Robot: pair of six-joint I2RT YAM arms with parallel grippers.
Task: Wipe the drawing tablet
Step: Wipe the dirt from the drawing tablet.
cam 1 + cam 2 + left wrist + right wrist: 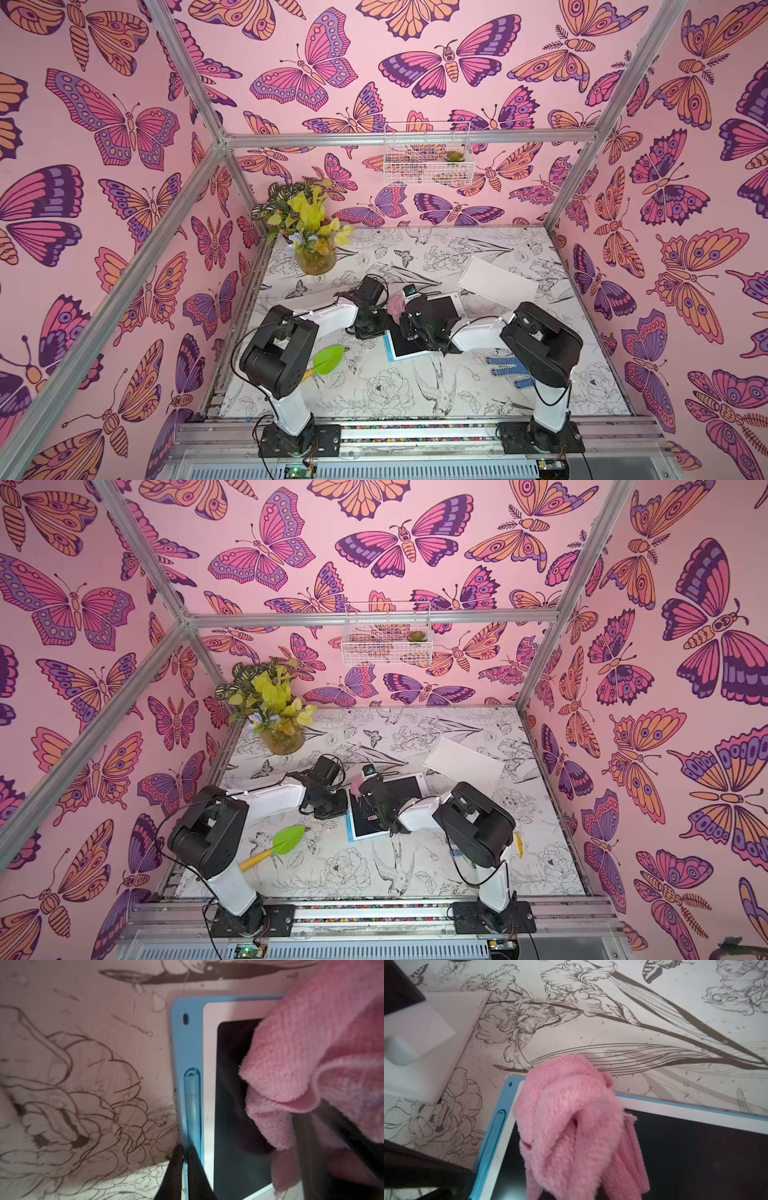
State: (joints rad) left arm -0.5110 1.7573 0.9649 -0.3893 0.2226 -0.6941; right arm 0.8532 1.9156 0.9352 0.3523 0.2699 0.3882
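Nearest us, a green leaf-shaped plastic trowel with a yellow handle (pixel 286 839) and a blue-dotted knit glove (pixel 505 365) lie on the flower-printed table (pixel 374 395). Mid-table, between the arms, lies the drawing tablet (pixel 409 345): a flat black screen in a white bezel and sky-blue frame. The left gripper (pixel 185 1153) is closed down, its dark jaws pinching the frame's edge beside a blue stylus (pixel 192 1093) in its slot. The right gripper (pixel 405 318) is clamped on a bunched pink terry cloth (pixel 566 1118), which drapes over the tablet's far corner on the left arm's side, touching bezel and screen.

We judge the tablet light, thin and stiff, with a slick screen, apt to slide when rubbed; the frame edge is the sensible hold. The cloth is soft and floppy.

Only the wrist views show the pinch and the stylus; the top views hide both beneath the arms. Only the top views show what lies beyond: a white flat board (pixel 496 280), a glass vase of yellow-green leafy plants (pixel 309 237) in the far corner, and a white wire basket (pixel 428 160) on the back wall.
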